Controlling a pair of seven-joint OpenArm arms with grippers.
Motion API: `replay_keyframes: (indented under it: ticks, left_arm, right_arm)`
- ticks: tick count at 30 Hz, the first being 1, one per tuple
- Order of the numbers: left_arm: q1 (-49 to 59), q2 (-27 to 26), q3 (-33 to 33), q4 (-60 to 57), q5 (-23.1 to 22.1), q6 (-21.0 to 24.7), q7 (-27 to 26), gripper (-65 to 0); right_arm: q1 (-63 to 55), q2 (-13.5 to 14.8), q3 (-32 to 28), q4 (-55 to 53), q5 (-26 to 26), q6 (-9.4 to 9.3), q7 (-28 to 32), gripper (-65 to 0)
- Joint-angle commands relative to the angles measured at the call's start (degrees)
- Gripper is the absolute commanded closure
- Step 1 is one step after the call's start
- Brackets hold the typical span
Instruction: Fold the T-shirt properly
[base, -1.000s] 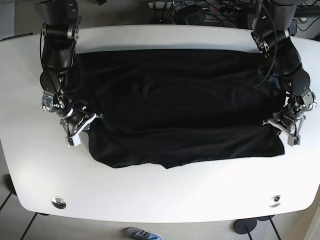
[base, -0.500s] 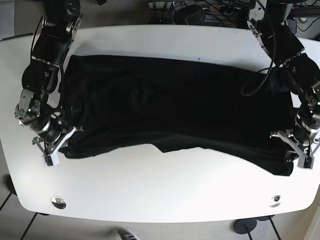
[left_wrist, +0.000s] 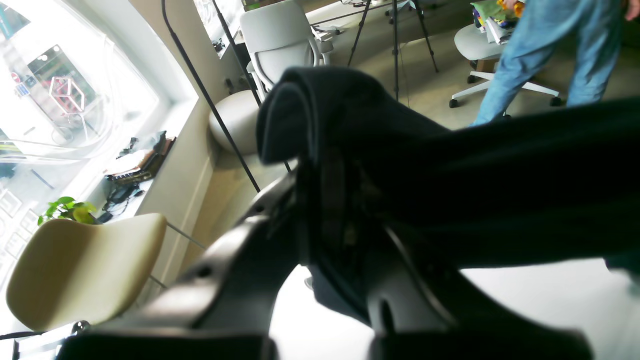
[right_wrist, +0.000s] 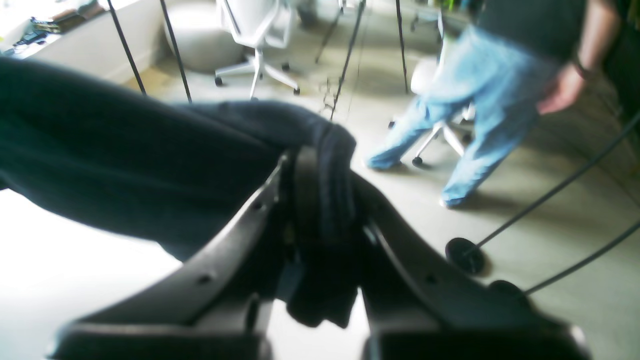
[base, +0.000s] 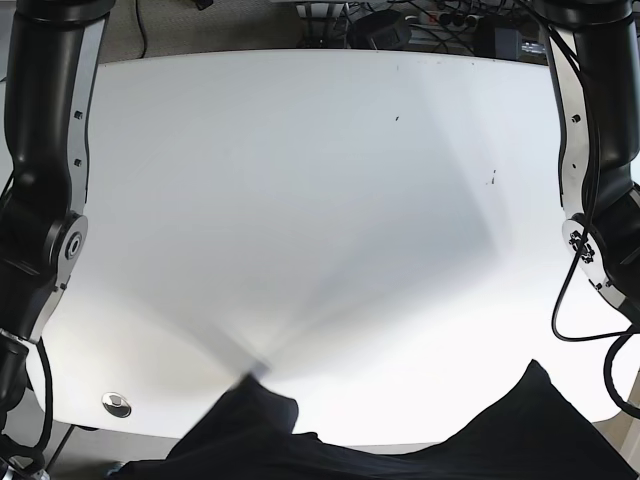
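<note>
— Black cloth fills the near edge of the base view: the T-shirt (base: 400, 455) hangs along the bottom of the frame, off the white table (base: 300, 200) for the most part, with one lobe rising at lower left and another at lower right. Where are the pincers?

— Below the frame in that view; only the two arms show, the left arm (base: 590, 150) on the right side and the right arm (base: 45, 160) on the left side. The wrist cameras tell more.

— What does the left wrist show?

— The left gripper (left_wrist: 340, 210) has its jaws drawn narrow on a bunched fold of the T-shirt (left_wrist: 500, 175), which bulges over the top of the fingers and stretches away to the right.

— And the other one?

— The right gripper (right_wrist: 320, 200) is pinched just as tightly on the T-shirt (right_wrist: 125, 165); a wad of cloth sits between the jaws and the rest runs off to the left, above the pale table.

— Farther off?

— A person in blue jeans (right_wrist: 480, 125) stands on the floor beyond, near white office chairs (left_wrist: 280, 45), blurred in the right wrist view. A beige chair (left_wrist: 80, 265) and a bright window (left_wrist: 65, 90) lie at the left of the left wrist view
</note>
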Motion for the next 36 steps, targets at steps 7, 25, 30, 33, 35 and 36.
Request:
replay_keyframes:
  ticks: [7, 25, 30, 33, 35, 36]
  left_arm:
    - [23.4, -1.4, -2.0, 15.7, -0.4, 0.1, -1.2, -0.3]
    - [73.8, 5.5, -21.4, 31.5, -0.4, -4.4, -1.2, -0.3]
    - [80.1, 5.6, -23.3, 33.7, -0.4, -4.4, -1.2, -0.4]
    - [81.7, 5.6, -24.1, 33.5, -0.4, -4.4, -1.2, -2.8]
    - [81.8, 5.6, -24.3, 33.5, -0.4, -4.4, -1.2, -16.1]
    - [82.1, 5.6, -24.4, 33.5, -0.4, -4.4, -1.1, -22.5]
  right_arm:
    - [-23.0, 0.7, 6.7, 15.7, 0.4, 0.05, -3.8, -1.7]
    - [-72.1, -2.5, 24.6, 24.4, 0.4, 5.89, -4.0, -1.7]
    - [-78.8, -2.0, 24.9, 30.6, 0.4, 5.89, -4.0, -1.9]
    - [-80.7, -3.2, 24.9, 33.8, 0.4, 5.89, -4.1, -2.1]
    - [-82.2, -3.4, 25.7, 33.9, 0.4, 5.89, -5.0, -2.1]
    - [-82.7, -3.5, 26.8, 33.9, 0.4, 5.89, -5.6, -2.1]
